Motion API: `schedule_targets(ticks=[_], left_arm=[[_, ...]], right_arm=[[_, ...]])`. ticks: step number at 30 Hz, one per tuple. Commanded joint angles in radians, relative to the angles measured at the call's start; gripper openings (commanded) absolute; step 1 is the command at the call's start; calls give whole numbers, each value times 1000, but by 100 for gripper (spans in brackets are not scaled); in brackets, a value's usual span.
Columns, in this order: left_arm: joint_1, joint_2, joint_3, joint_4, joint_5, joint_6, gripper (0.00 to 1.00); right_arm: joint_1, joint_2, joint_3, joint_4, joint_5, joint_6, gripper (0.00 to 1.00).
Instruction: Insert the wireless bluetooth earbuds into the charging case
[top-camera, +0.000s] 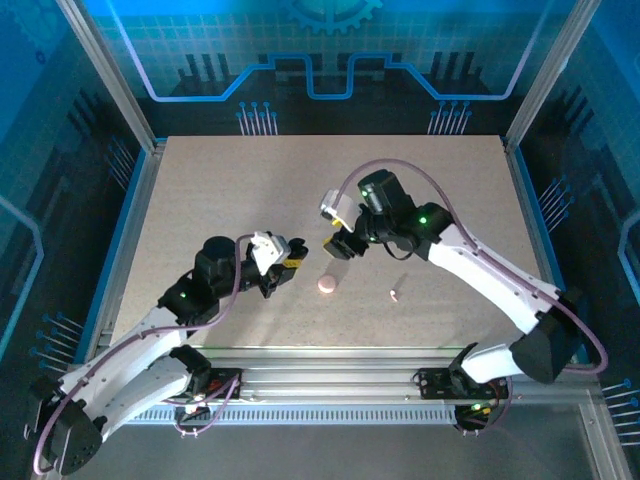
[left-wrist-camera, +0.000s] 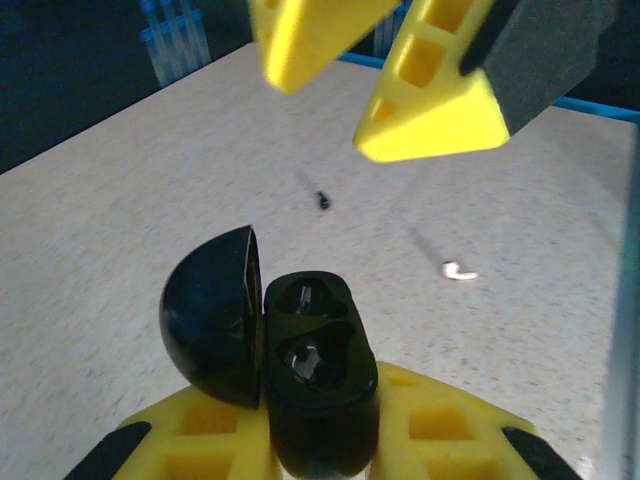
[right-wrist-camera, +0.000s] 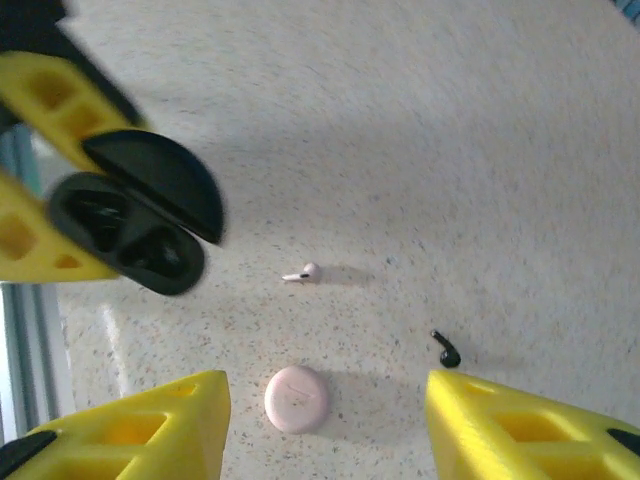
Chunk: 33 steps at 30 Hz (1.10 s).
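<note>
1. Nearest us, the left jaws clench the open black case.
2. The pink charging case lies flat on the bench, below and between our released right jaws.
3. The pale earbud lies just beyond, its stem pointing left in the right wrist view.

No legible text, brand name, number or label appears in any view. The only printed graphics are pictorial: a blue gear emblem and blue circuit-trace lines on the rear wall panel, neither carrying letters. The pale-pink charging case bears a faint curved mark on its top face. It is too small and blurred to read as a character or logo.
</note>
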Motion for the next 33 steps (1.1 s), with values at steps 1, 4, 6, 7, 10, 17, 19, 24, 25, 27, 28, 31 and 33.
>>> schedule_targets(ticks=[1,4,6,7,10,17,19,24,25,27,28,31,33], left_arm=[[-4,-15,-30,24,-185,-96,17],[-2,-12,-37,29,-285,-171,17],[4,-8,-39,19,-323,-210,17],[9,-8,-47,25,-334,-230,16],[40,-26,-100,89,-323,-271,16],[141,-34,-103,65,-324,-309,16],[151,-34,-97,63,-320,-299,16],[168,-33,-93,62,-323,-288,17],[172,-33,-93,61,-324,-288,18],[176,-35,-96,62,-327,-288,18],[178,-35,-98,64,-331,-288,19],[186,-34,-101,73,-331,-292,19],[191,-34,-105,79,-331,-293,19]], right_arm=[[-44,71,64,-21,38,347,53],[-57,174,139,-94,5,553,54],[-47,246,205,-160,25,670,54],[-42,279,228,-183,37,734,55],[-44,346,265,-196,69,928,55],[-82,548,401,-322,90,1311,59],[-87,585,402,-306,75,1387,59],[-97,648,396,-291,91,1608,56],[-96,657,395,-283,96,1645,55],[-96,673,396,-269,107,1720,53],[-96,684,404,-284,113,1771,52],[-96,721,436,-345,128,1887,49],[-96,743,458,-387,129,1954,49]])
